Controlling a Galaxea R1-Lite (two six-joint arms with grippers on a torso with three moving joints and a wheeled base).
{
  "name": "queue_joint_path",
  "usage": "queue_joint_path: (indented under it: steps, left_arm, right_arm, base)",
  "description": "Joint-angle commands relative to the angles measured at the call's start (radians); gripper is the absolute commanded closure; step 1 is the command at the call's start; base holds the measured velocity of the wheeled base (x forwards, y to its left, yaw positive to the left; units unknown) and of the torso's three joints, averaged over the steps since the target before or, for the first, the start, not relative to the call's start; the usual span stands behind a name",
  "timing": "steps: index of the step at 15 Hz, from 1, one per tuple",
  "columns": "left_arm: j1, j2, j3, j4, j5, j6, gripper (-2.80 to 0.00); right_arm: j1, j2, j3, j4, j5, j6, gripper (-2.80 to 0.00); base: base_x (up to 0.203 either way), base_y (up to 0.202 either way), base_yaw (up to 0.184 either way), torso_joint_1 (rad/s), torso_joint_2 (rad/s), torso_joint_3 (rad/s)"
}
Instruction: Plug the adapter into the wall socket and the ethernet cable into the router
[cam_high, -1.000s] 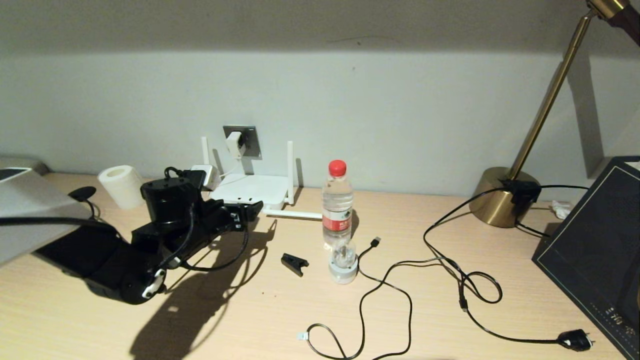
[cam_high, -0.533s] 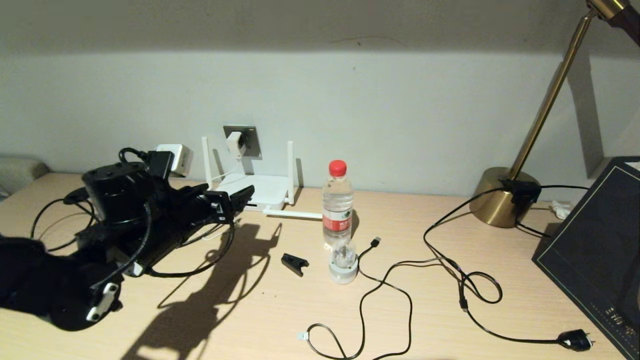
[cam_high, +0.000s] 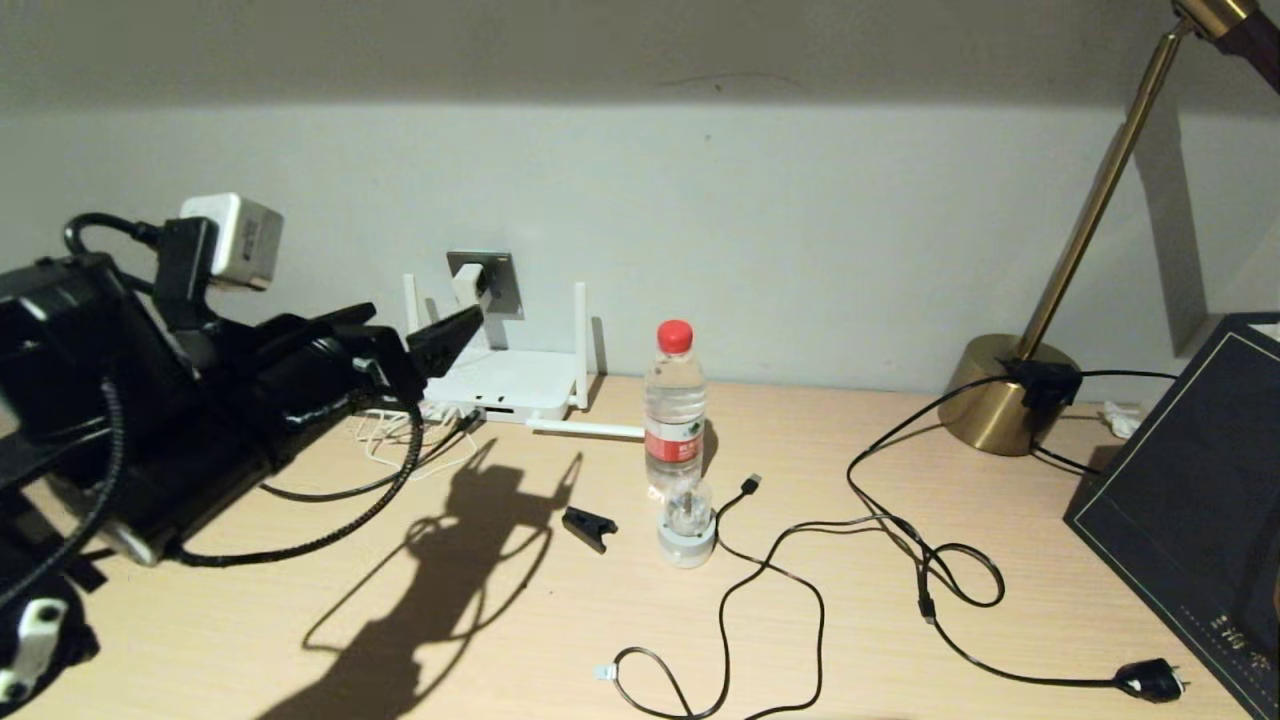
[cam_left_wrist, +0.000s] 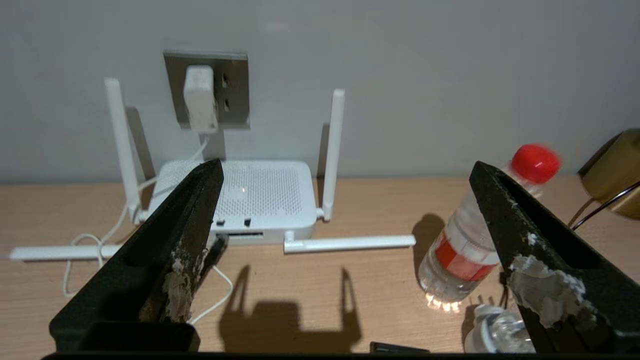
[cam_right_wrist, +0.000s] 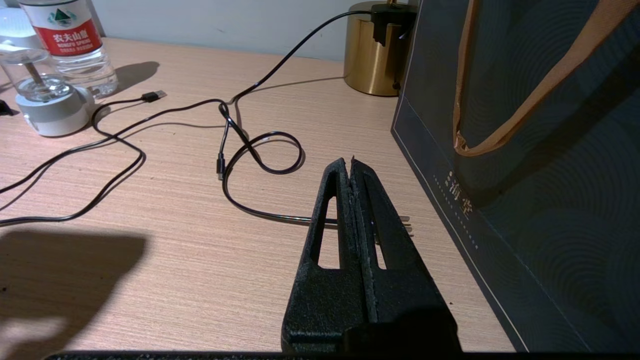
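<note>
The white adapter (cam_high: 467, 285) sits in the grey wall socket (cam_high: 497, 285), and its thin white cord (cam_high: 385, 432) hangs down to the table. Below it lies the router (cam_high: 505, 380), with two antennas upright and two flat. A black ethernet cable (cam_high: 335, 492) runs from the left, and its dark connector (cam_left_wrist: 218, 248) sits at the router's port edge. My left gripper (cam_high: 425, 322) hovers open and empty, a short way in front of the router. My right gripper (cam_right_wrist: 350, 162) is shut on nothing, low over the table beside the dark bag.
A water bottle (cam_high: 675, 410), a small clear dome on a white base (cam_high: 686, 525) and a black clip (cam_high: 590, 527) stand mid-table. Loose black cables lie to the right: a USB tip (cam_high: 752, 483), a pale tip (cam_high: 603, 672) and a mains plug (cam_high: 1150, 680). Brass lamp (cam_high: 1000, 395) and bag (cam_high: 1190, 500) far right.
My left arm has drawn back from the router's front edge, rising and moving left. The black cable stays at the router. The right side has not changed.
</note>
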Motion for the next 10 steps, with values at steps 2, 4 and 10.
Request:
queue_joint_path:
  steps: [2,4,10]
  left_arm:
    - [-0.006,-0.192,-0.073,0.165,0.001,0.003,-2.8]
    - [-0.023,-0.323,-0.137,0.35,0.002,0.005,0.0]
    - [-0.037,-0.75,-0.085,0.969,-0.006,0.029,0.0]
  right_arm:
    - [0.0,0.002,0.035,-0.001,0.001,-0.001,0.0]
    - [0.0,0.002,0.035,-0.001,0.001,-0.001,0.0]
    - [0.0,0.002,0.035,-0.001,0.001,-0.001,0.0]
  base:
    - [0.0,0.0,0.0,0.0,0.0,0.0]
    - [0.0,0.0,0.0,0.0,0.0,0.0]
    - [0.0,0.0,0.0,0.0,0.0,0.0]
